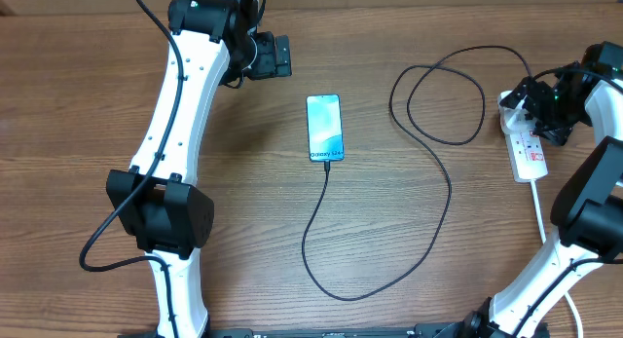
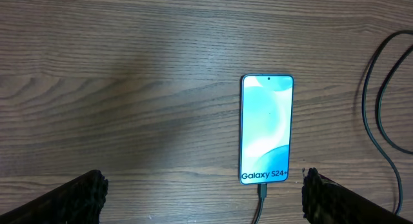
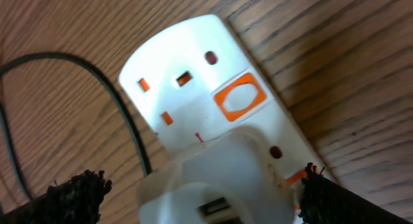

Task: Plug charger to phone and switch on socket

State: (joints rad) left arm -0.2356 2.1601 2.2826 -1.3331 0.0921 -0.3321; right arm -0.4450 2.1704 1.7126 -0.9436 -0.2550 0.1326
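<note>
Robot manipulation bench is indicated, lab or test-rig type. A wood-grain table [image 1: 78,104] is framed edge to edge from a fixed view above. Two white-and-black jointed arms are based at its near edge, the left arm [image 1: 180,94] and the right arm [image 1: 584,211], with black cabling run along the links. A few items are spread well apart on the top: a phone [image 1: 324,129] lit with "Galaxy S24", a thin black charger [image 1: 438,182] looped over the wood, and a white socket [image 1: 529,148] strip with red switches by the right edge. Only tabletop is shown, so the kind of building cannot be told.
</note>
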